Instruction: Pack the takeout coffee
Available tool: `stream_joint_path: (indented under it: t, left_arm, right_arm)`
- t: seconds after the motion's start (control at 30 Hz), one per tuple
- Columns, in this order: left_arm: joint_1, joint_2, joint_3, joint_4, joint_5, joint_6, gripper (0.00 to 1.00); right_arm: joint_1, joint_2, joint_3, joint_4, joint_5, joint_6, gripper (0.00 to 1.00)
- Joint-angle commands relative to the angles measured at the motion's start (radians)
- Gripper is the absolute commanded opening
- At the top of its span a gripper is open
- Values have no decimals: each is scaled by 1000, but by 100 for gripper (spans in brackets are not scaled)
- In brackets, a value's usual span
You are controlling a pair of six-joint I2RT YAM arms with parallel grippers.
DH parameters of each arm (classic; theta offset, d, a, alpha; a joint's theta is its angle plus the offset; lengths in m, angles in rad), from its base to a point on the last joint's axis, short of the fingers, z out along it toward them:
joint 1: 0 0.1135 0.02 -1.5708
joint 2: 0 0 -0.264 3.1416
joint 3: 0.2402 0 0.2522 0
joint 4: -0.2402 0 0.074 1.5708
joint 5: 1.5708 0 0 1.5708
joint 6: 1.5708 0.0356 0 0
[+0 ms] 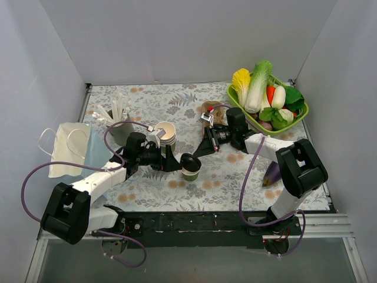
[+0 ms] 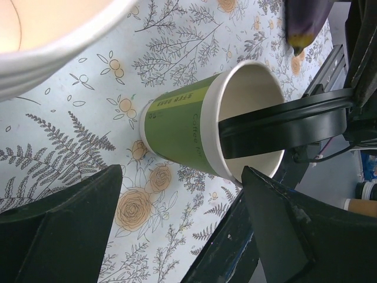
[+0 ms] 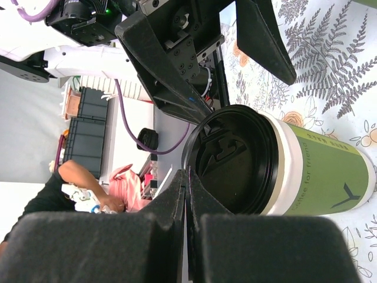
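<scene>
My right gripper (image 3: 187, 175) is pinched tight on the rim of the black lid (image 3: 235, 159), with both pads pressed together on its near edge. I hold the lid over the mouth of the takeout coffee cup (image 2: 177, 127). It is not pressed down all round. In my left wrist view the lid shows edge-on across the opening, and the cream inside of the cup shows on either side of it.

My left gripper (image 2: 182, 177) is spread wide. Both of its fingers (image 2: 65, 230) are on the left side of the cup, and one fingertip is at the cup's rim.

The cup stands upright on the floral tablecloth (image 1: 177, 103), near the stack of lidless cups (image 1: 166, 133). It sits on the side of the stack toward my bases and a little to my right. Its cream band is at the top and its green band is below. My left gripper reaches in just on the base side of that stack, and my right gripper comes in from the stack's right.

A purple eggplant (image 1: 272, 173) lies well apart from the stack, off to its right. The green basket of vegetables (image 1: 306, 109) is also right of the stack, but farther from my bases.
</scene>
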Motion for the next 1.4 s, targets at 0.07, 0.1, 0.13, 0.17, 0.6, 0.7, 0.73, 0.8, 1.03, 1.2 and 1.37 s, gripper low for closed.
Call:
stream_joint_path:
  t: [0.07, 0.1, 0.13, 0.17, 0.6, 0.7, 0.73, 0.8, 1.03, 1.2, 1.37]
  left_arm:
    - [3, -29, -6, 0, -3, 17, 82]
    - [4, -29, -6, 0, -3, 17, 82]
    - [4, -32, -6, 0, -1, 17, 82]
    - [3, -35, -8, 0, -1, 17, 82]
    - [6, -69, -17, 17, 114, 8, 83]
    - [6, -72, -17, 43, 115, 8, 83]
    - [4, -72, -17, 45, 118, 8, 83]
    - [4, -73, -16, 48, 121, 5, 83]
    - [6, -80, -14, 59, 138, -2, 83]
    - [10, -84, -20, 62, 138, -2, 83]
    - [9, -81, -19, 68, 135, -6, 83]
  right_arm:
    - [1, 4, 57, -77, 13, -89, 1]
    - [-3, 6, 65, -91, 18, -111, 1]
    - [-6, 7, 68, -104, 21, -116, 1]
    - [-10, 7, 68, -110, 24, -119, 1]
    - [-16, 4, 94, -193, 53, -195, 2]
    - [-16, 3, 102, -223, 65, -217, 6]
    - [-16, 4, 105, -229, 67, -224, 6]
    - [-16, 4, 105, -233, 72, -231, 8]
    - [-16, 6, 117, -262, 82, -254, 14]
    - [-16, 6, 122, -282, 90, -272, 15]
    - [-16, 6, 125, -292, 95, -286, 16]
